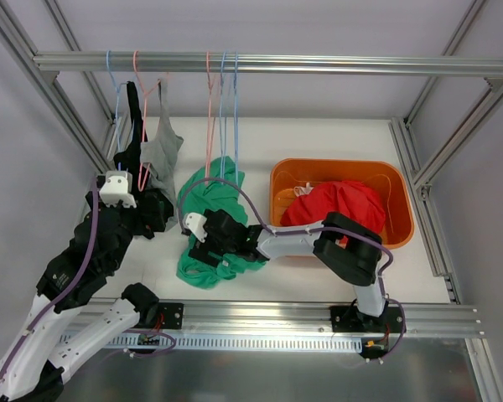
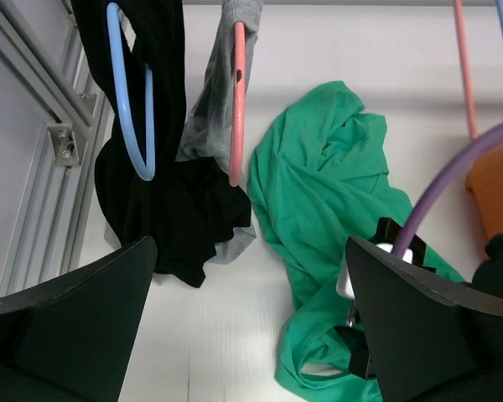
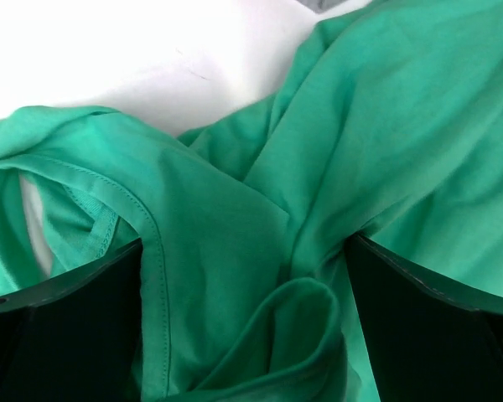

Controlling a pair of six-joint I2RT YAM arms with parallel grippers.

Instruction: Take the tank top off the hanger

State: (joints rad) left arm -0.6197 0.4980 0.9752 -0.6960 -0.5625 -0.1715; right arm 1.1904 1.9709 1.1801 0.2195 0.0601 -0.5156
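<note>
Green tank top (image 1: 211, 201) is on the white worktop (image 1: 318, 142) in a crumpled heap: soft matte jersey, deep folds, stitched hem band running along a strap opening. Its upper edge sits right under the bare pink hanger (image 1: 209, 109) and two thin blue hangers (image 1: 228, 109). Can't tell whether it's hooked on any of them.

Right gripper (image 3: 243, 251): jaws spread fully wide, straddling a ridge of the green fabric from above. Both black pads are pushed into the cloth on either side and nothing is clamped.

Left gripper (image 2: 251, 251): jaws also fully wide and holding nothing. It faces the two hanging garments at the left end of the rail.
- Black garment (image 2: 176, 209) is limp and dark, draped on a rounded light-blue hanger (image 2: 126, 100), with its lower end bunched on the worktop.
- Grey garment (image 2: 210, 126) is thin knit on a slim pink hanger (image 2: 237, 100), touching the black one.

All hangers are thin plastic loops on a ribbed aluminium extrusion rail (image 1: 318, 63).

Right of the green heap is an orange plastic bin (image 1: 400, 213), rectangular with rounded corners and a glossy rim, with a rumpled red cloth (image 1: 344, 205) piled inside.
</note>
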